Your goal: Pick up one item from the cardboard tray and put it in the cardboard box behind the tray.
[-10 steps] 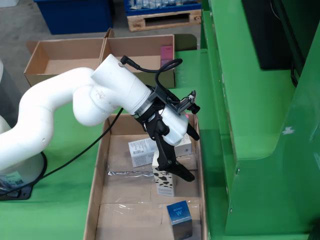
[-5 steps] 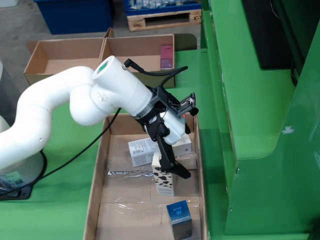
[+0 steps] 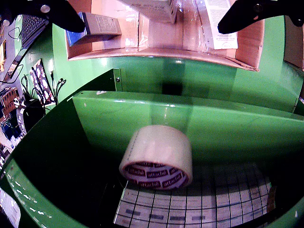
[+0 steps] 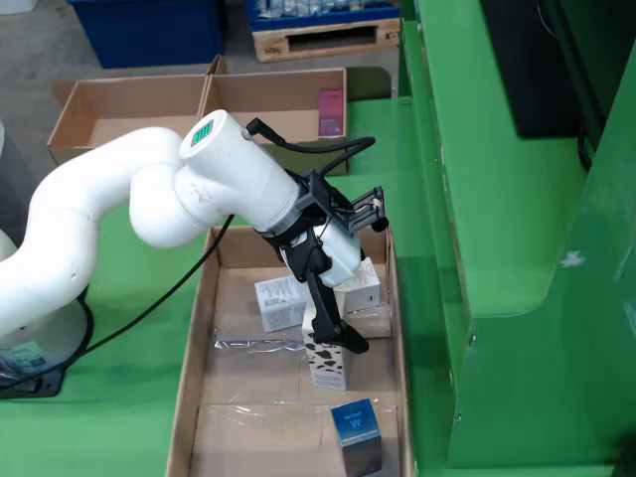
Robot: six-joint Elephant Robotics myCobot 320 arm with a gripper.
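Seen from the fixed camera, a glossy white, round-jointed arm [image 4: 119, 214] curves in from the left over a green-painted table [image 4: 129, 397], a thin black cable [image 4: 149, 313] trailing beneath it. Behind, two open boxes of plain brown card stand side by side: the left box [image 4: 124, 119] and the cardboard box [image 4: 283, 104], the latter with a small pink packet [image 4: 331, 111] upright against its right wall. Nearer, the long shallow cardboard tray [image 4: 191, 388] holds a white printed carton [image 4: 280, 301], a crinkled strip of silvery foil [image 4: 253, 344], a tall cow-patterned carton [image 4: 328, 366] standing upright, and a shiny blue oblong box [image 4: 356, 427] at the near end. The black gripper [image 4: 338, 323] hangs over the tray's right half, one finger running down in front of the cow-patterned carton's top; whether it touches the carton is hard to judge from here. In the camera riding on the gripper, the two dark fingertips [image 3: 242, 14] sit far apart at the upper corners with nothing between them, so the jaws stand wide. Below them that view shows the tray's edge, smooth green metal panels and a roll of clear packing tape [image 3: 156, 156] lying tilted, its printed core facing out.
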